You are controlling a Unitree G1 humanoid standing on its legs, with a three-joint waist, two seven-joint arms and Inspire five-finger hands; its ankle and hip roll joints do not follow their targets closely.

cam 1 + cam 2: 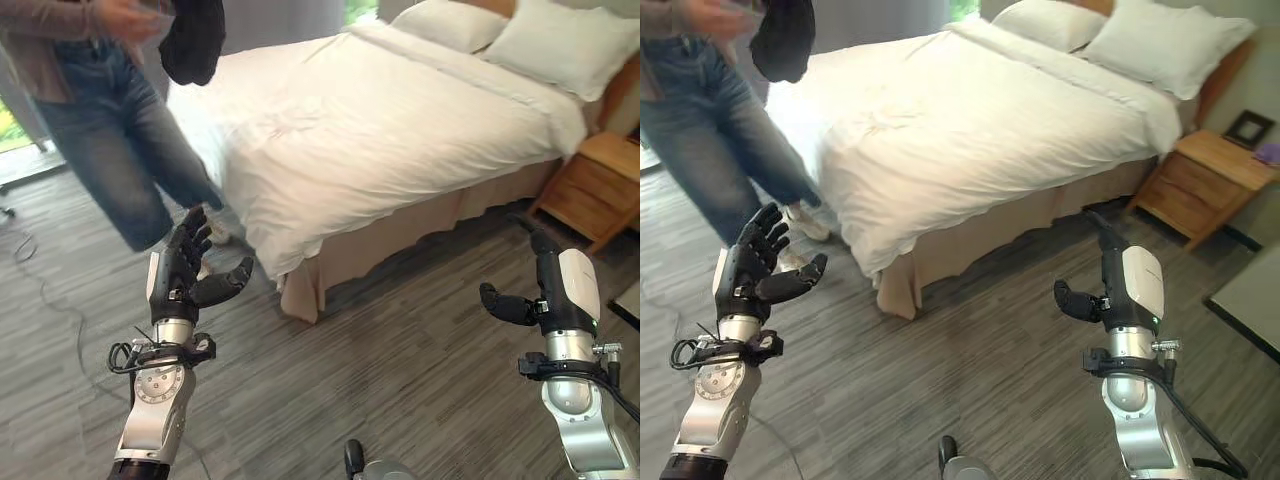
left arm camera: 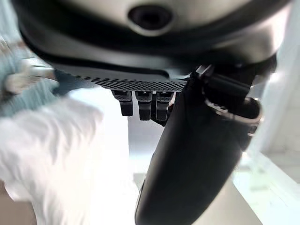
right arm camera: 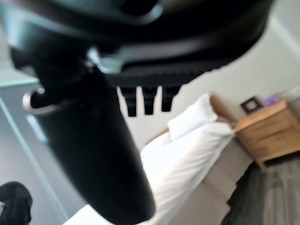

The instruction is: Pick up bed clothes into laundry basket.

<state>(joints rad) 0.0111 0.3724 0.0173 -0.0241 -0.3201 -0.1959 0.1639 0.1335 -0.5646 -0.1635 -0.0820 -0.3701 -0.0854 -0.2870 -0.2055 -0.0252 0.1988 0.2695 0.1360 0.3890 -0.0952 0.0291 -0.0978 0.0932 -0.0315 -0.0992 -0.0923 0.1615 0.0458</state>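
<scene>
Left robot hand [image 1: 185,265] raised at near left above the grey wood floor [image 1: 400,370], fingers straight and spread, thumb out to the right, holding nothing. Right robot hand [image 1: 1118,285] raised at near right, fingers upright and apart from the thumb, also empty. Beyond both, a bed [image 1: 380,130] with a white duvet [image 1: 330,140] lying flat and draping over the near edge, two white pillows [image 1: 560,40] at the far right end. Dark garment [image 1: 192,40] hanging at far left, held up by a person [image 1: 110,130] in jeans standing just beside the bed's left corner, well apart from either robot hand. Wooden nightstand [image 1: 1205,180] to the right of the bed, bearing a small picture frame [image 1: 1247,128].
</scene>
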